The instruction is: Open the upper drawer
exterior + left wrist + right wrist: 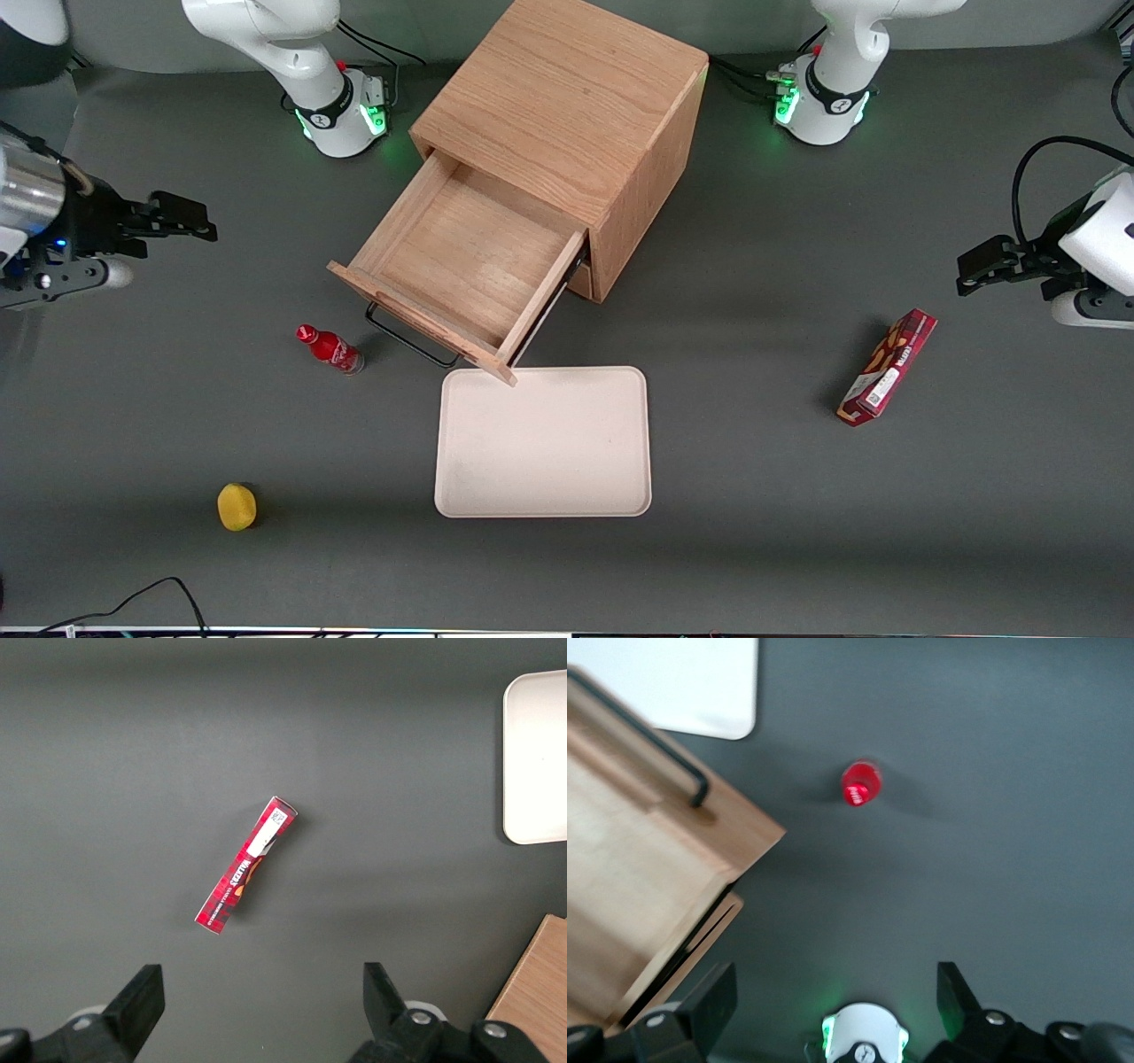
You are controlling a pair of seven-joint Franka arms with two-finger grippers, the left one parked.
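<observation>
The wooden cabinet (pixel 567 97) stands at the middle of the table. Its upper drawer (pixel 461 257) is pulled far out toward the front camera, showing a bare wooden tray inside. The drawer's black bar handle (pixel 412 341) hangs on its front. The drawer (pixel 638 868) and its handle (pixel 647 735) also show in the right wrist view. Only a sliver of the lower drawer (pixel 580 279) shows under it. My right gripper (pixel 199 221) is open and empty. It is held above the table toward the working arm's end, well apart from the drawer. It also shows in the right wrist view (pixel 833 1001).
A small red bottle (pixel 330 348) stands beside the drawer front, also seen from the wrist (pixel 860 784). A cream tray (pixel 543 441) lies just in front of the drawer. A yellow round object (pixel 236 507) lies nearer the camera. A red box (pixel 889 366) lies toward the parked arm's end.
</observation>
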